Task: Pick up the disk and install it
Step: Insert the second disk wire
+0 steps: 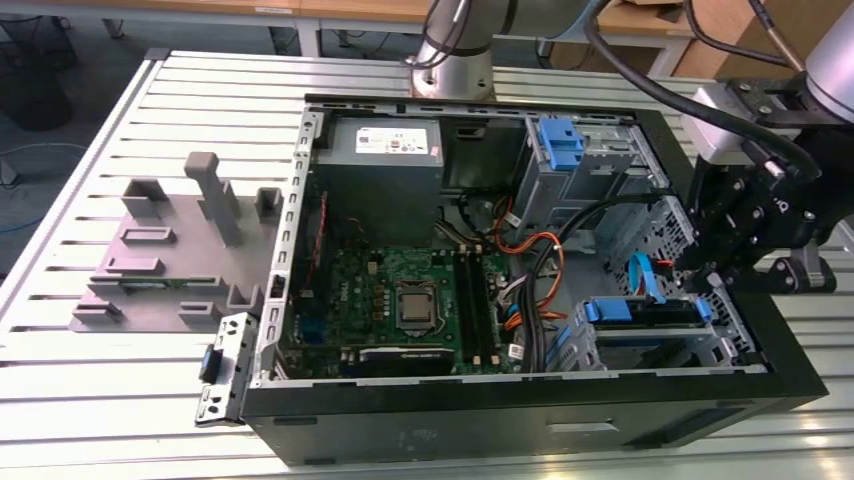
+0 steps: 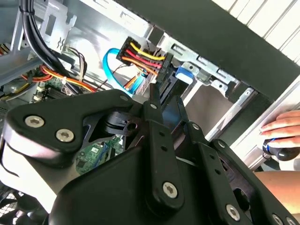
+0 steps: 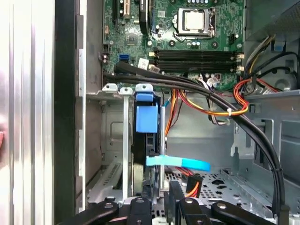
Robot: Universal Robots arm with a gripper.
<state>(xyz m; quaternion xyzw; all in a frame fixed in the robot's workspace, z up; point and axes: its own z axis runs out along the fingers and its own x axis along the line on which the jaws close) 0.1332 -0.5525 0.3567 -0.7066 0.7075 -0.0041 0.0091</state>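
Observation:
The disk (image 1: 643, 312) sits in the drive bay at the front corner of the open computer case (image 1: 534, 420), on the exterior view's right. I see it edge-on in the first wrist view as a dark slab (image 3: 146, 140) with a blue bracket tab (image 3: 146, 117) at its far end. My gripper (image 1: 710, 285) is at the disk's outer end. In the second wrist view my gripper (image 2: 167, 96) has its black fingers (image 2: 153, 101) close on either side of the disk (image 2: 169, 89). In the first wrist view my gripper (image 3: 160, 190) straddles the slab's near end.
Bundled cables (image 3: 211, 101) and a flat blue cable (image 3: 178, 162) run beside the bay. The motherboard (image 1: 400, 300) fills the case floor. A second blue-tabbed bay (image 1: 561, 145) and a power supply (image 1: 387, 140) lie further back. A grey fixture (image 1: 174, 250) stands outside. A person's hand (image 2: 283, 126) rests near the case.

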